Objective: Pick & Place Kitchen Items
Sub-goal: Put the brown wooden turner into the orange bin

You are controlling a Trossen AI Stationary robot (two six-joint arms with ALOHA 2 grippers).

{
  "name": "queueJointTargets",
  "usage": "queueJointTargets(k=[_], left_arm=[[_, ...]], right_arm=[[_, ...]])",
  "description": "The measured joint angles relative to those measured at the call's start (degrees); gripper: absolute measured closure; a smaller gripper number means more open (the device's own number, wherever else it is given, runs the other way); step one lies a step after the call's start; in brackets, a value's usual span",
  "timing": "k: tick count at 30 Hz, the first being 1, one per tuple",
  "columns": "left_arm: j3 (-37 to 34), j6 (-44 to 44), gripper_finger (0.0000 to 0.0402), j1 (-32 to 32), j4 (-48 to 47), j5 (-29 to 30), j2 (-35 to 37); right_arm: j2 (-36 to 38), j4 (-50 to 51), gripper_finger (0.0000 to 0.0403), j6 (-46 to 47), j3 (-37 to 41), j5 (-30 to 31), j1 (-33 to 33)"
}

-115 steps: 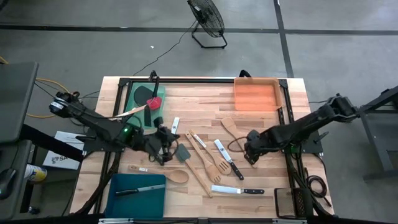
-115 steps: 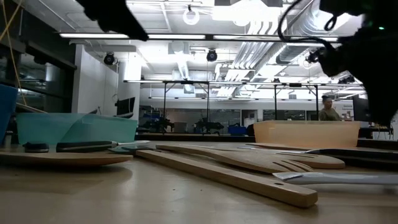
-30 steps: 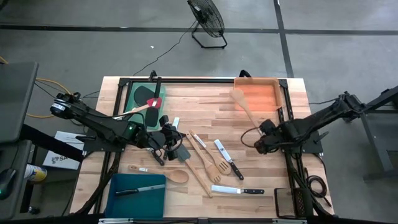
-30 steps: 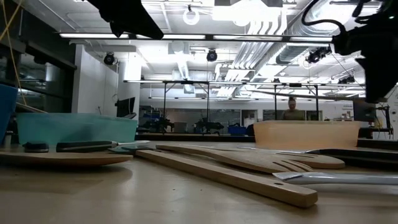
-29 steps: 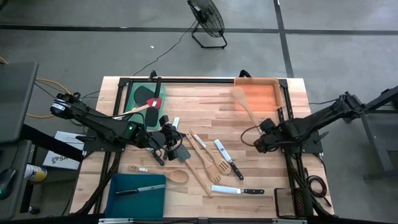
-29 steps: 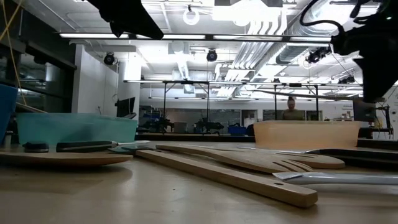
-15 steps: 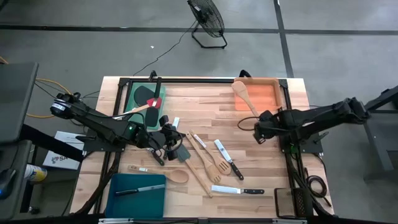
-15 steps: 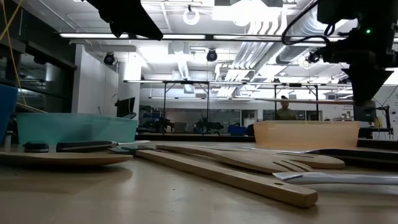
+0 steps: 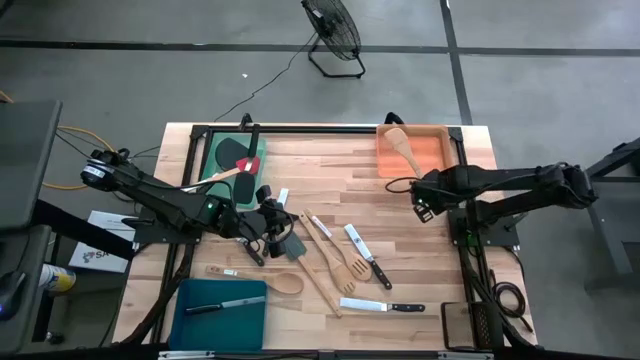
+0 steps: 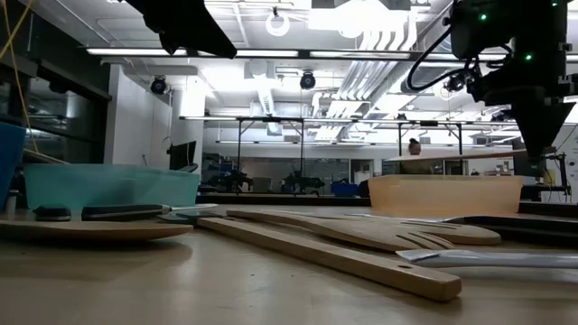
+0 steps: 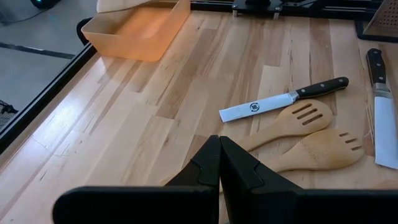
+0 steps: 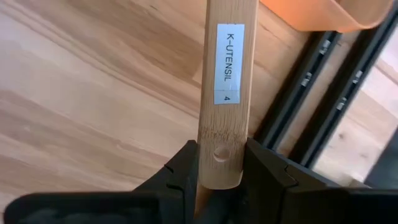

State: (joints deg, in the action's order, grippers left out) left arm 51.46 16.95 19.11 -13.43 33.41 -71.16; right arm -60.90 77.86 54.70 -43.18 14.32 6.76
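The pale wooden turner with a small white label (image 12: 226, 62) is held up in the air by the right gripper (image 12: 221, 163), which pinches it near the very end of its long handle. In the high view, the turner's flat head (image 9: 397, 137) hangs over the shallow orange plastic tray (image 9: 433, 152) at the far right corner of the wooden desk (image 9: 330, 175), while the handle reaches back past the tray's near rim to the gripper.

The grip sits far from the heavy head — so the turner could swing or tip down in the gripper. If it lets go while the handle still sticks out over the rim, the turner might seesaw on the edge and slide back out onto the desk. If the arm goes down too fast, the head might bump the tray and push it.

The left gripper (image 11: 219, 163) is shut tight and holds nothing. It hangs near the middle-left of the desk over a dark grey spatula (image 9: 293, 247). Close by lie two slotted wooden turners (image 11: 303, 118) and a steel knife with a black handle (image 11: 283, 101). They are packed close, so a reach for one could knock the others.
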Motion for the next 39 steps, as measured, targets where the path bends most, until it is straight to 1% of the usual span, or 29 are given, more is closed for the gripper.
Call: queueJointTargets(k=[6,10,13,15,20,23,26,30,36,39], left_arm=[[0.0,-0.2,0.0401,0.0,0.0,-1.4,0.0],[0.0,-0.2,0.0401,0.0,0.0,-1.4,0.0],[0.0,-0.2,0.0401,0.0,-0.1,-1.4,0.0],[0.0,-0.2,0.0401,0.0,-0.1,-1.5,0.0],[0.0,-0.6,0.0401,0.0,-0.3,-1.8,0.0],[0.0,-0.6,0.0401,0.0,-0.3,-2.1,0.0],[0.0,-0.6,0.0401,0.0,-0.5,-2.9,0.0],[0.0,-0.6,0.0401,0.0,-1.1,-4.2,0.0],[-0.1,-0.6,0.0401,0.0,-1.7,-4.9,0.0],[-0.7,-0.1,0.0401,0.0,-1.5,-4.9,0.0]], right_arm=[[0.0,2.7,0.0310,-2.1,-5.0,-1.3,3.2],[-0.2,4.5,0.0310,-3.5,-10.8,-1.7,4.0],[-1.7,8.6,0.0310,-4.8,-16.0,-2.9,4.6],[-3.2,11.9,0.0310,-7.2,-19.6,-3.3,5.3],[-7.8,12.1,0.0310,-17.4,-25.9,-5.9,8.9],[-11.4,12.1,0.0310,-21.4,-27.3,-6.3,12.4],[-14.7,12.2,0.0310,-22.1,-27.6,-6.3,15.5],[-18.1,12.1,0.0310,-25.5,-27.6,-6.0,18.2],[-21.9,12.2,0.0310,-26.4,-27.6,-5.3,22.2],[-22.2,12.2,0.0310,-25.6,-27.6,-3.7,23.1]])
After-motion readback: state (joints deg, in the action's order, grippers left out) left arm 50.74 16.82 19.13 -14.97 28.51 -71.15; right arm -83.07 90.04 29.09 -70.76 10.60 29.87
